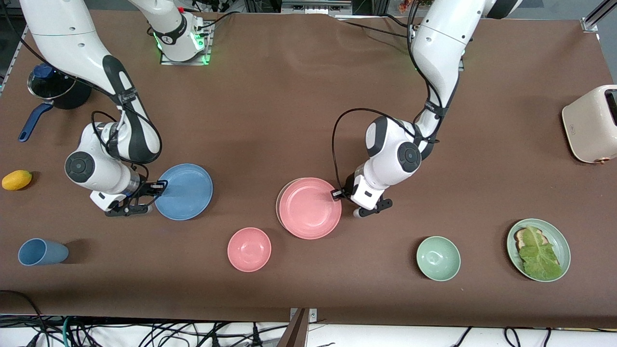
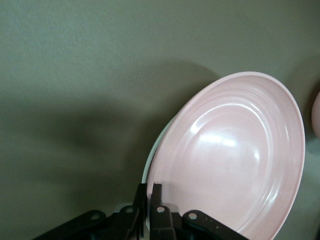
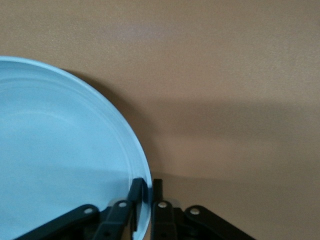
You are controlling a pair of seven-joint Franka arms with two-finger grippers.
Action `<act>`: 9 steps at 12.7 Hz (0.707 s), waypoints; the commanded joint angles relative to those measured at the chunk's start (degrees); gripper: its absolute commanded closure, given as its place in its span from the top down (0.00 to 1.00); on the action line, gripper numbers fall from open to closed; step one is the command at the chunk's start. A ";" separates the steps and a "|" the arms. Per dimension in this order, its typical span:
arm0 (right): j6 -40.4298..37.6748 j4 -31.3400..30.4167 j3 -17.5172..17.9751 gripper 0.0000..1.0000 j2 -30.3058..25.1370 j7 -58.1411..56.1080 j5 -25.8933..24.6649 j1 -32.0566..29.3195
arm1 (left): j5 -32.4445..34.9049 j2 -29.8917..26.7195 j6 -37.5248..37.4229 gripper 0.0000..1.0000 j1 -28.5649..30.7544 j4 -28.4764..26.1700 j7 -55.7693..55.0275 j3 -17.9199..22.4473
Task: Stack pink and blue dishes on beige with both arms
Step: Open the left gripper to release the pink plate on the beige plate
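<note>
The pink plate [image 1: 310, 208] [image 2: 235, 160] lies on top of the beige plate [image 1: 279, 205] [image 2: 148, 170], which shows only as a thin sliver at its edge. My left gripper [image 1: 338, 193] [image 2: 149, 189] is shut on the pink plate's rim, on the side toward the left arm's end. The blue plate [image 1: 184, 191] [image 3: 60, 150] sits on the table toward the right arm's end. My right gripper [image 1: 158, 186] [image 3: 147, 185] is closing on its rim, one finger inside the plate and one outside.
A pink bowl [image 1: 249, 249], a pale green bowl [image 1: 438, 258] and a green plate with toast and lettuce [image 1: 559, 241] lie nearer the camera. A blue cup [image 1: 42, 252], a lemon [image 1: 17, 180] and a pot [image 1: 58, 86] sit at the right arm's end, a toaster [image 1: 592, 124] at the left arm's.
</note>
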 commanded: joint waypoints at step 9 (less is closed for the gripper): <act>-25.87 21.99 2.34 0.00 -0.79 -0.46 0.66 1.22 | -0.73 -2.60 -5.89 0.99 0.69 1.87 -0.67 1.78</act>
